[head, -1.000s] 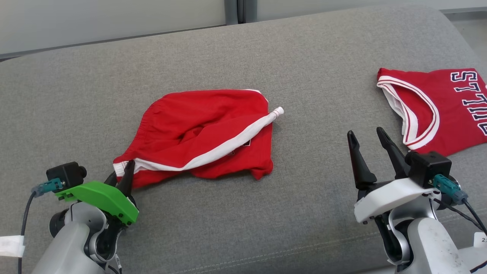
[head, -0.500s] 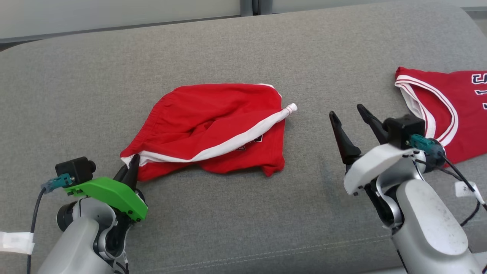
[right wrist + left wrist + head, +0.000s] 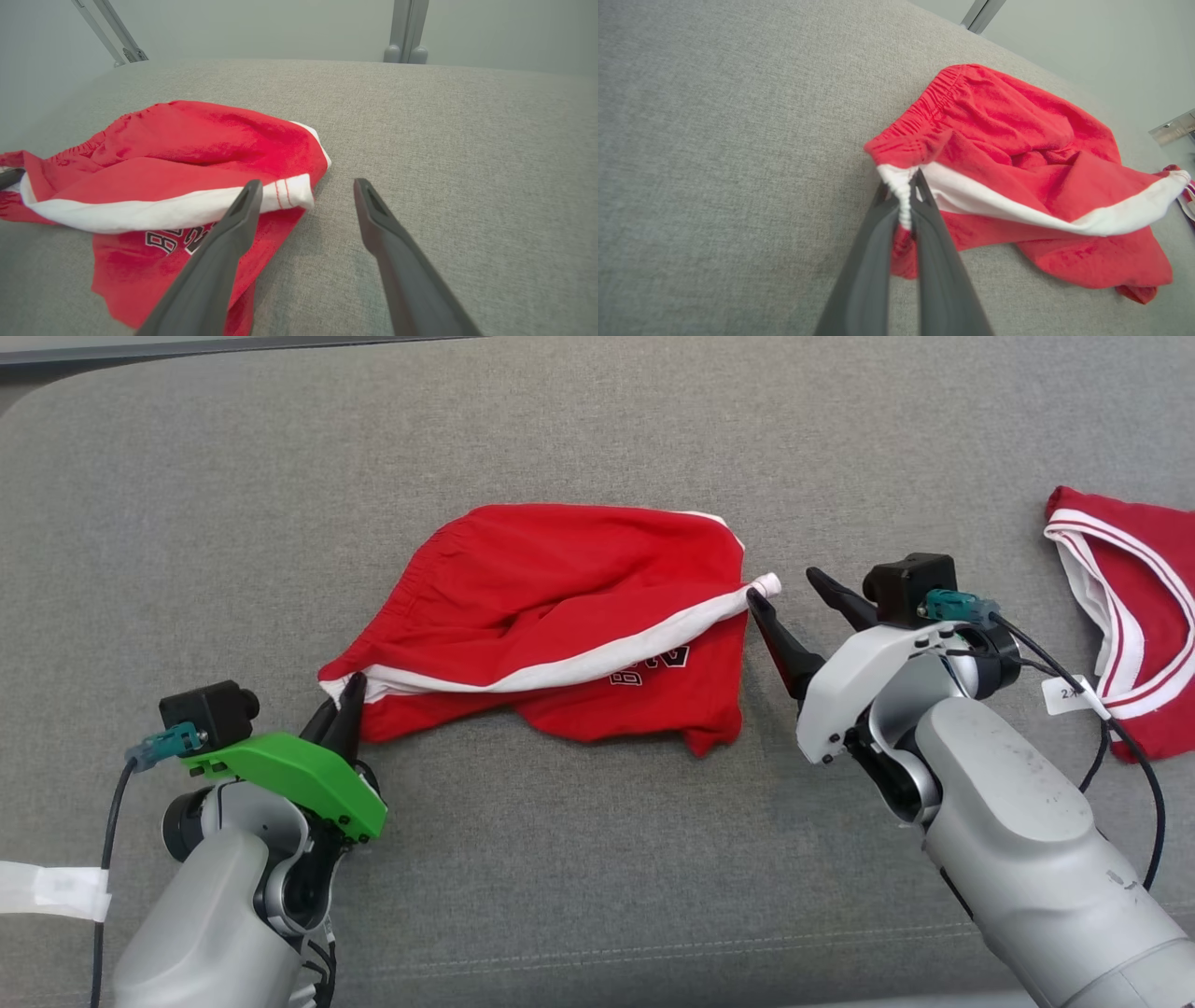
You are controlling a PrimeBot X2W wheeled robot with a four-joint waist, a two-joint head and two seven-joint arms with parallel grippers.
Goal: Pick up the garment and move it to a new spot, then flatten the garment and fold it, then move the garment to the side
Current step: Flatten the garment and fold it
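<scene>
The red shorts (image 3: pixel 560 588) lie crumpled in the middle of the grey cushion (image 3: pixel 597 859). The left gripper (image 3: pixel 347 695) is pinched tight on their white-trimmed corner; the right gripper (image 3: pixel 782 585) gapes empty just beside their opposite end. That thin pinch may slip if pulled

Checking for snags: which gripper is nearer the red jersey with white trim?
Right. The right gripper hangs open between the shorts and the jersey, apart from it; the left gripper is shut on the shorts' far corner.

Grey fabric couch (image 3: pixel 560 411) with crumpled red shorts (image 3: pixel 560 579) and red jersey (image 3: pixel 1130 527).
</scene>
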